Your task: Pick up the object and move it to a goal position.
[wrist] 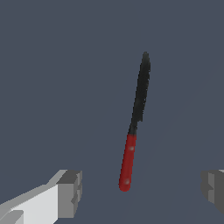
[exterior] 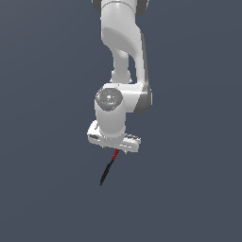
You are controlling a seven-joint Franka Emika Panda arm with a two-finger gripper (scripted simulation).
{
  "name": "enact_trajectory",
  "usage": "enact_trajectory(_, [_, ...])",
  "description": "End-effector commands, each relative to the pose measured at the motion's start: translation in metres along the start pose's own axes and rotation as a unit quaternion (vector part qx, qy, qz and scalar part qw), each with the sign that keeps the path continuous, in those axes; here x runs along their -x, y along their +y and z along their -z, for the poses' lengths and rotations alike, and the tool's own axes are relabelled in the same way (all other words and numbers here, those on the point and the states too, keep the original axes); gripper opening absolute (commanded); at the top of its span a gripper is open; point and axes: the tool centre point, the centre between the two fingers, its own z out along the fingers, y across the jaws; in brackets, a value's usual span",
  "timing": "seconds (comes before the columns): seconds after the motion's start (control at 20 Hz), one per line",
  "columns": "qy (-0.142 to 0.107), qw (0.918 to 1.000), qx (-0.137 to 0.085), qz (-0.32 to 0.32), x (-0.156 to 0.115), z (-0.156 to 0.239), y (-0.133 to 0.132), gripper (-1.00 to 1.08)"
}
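Claw [wrist: 140, 192] wide open, nothing in it. Wrist view shows both fingers [wrist: 70, 192] spread far apart, one at each side of the frame, big gap between. Pads grey, finger body white.

Stick [wrist: 134, 127] lies flat on the worktop [wrist: 52, 65], below the claw, untouched. Red end [wrist: 127, 164] sits in the gap between the fingers, closer to the white-bodied finger than to the other but clear of both. Black part [wrist: 141, 89] runs out away from the claw, slightly slanted, edge looks a bit jagged, like a serrated blade w/ red handle. Two small pale dots on the red part.

Exterior view: arm [exterior: 120, 61] comes down from the top, wrist pointing down, claw [exterior: 113, 144] low over the stick [exterior: 108, 168]. Red end [exterior: 115, 154] pokes out right under the claw, black length trails off toward the exterior view's left and down-frame. Fingers hard to make out here, hidden by the hand body. Can't tell from this view how much height is left between claw and worktop; wrist view says no contact w/ stick.

Worktop plain dark grey-blue.
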Motion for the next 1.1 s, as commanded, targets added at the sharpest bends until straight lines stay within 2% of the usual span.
enact_trajectory(0.0, [-0.001, 0.9997, 0.001, -0.026, -0.010, -0.015, 0.004, 1.00])
enact_trajectory(0.45, [-0.003, 0.9967, 0.004, -0.081, -0.029, -0.049, 0.015, 1.00])
enact_trajectory(1.05, [-0.004, 0.9961, 0.004, -0.088, -0.030, -0.068, 0.016, 1.00])
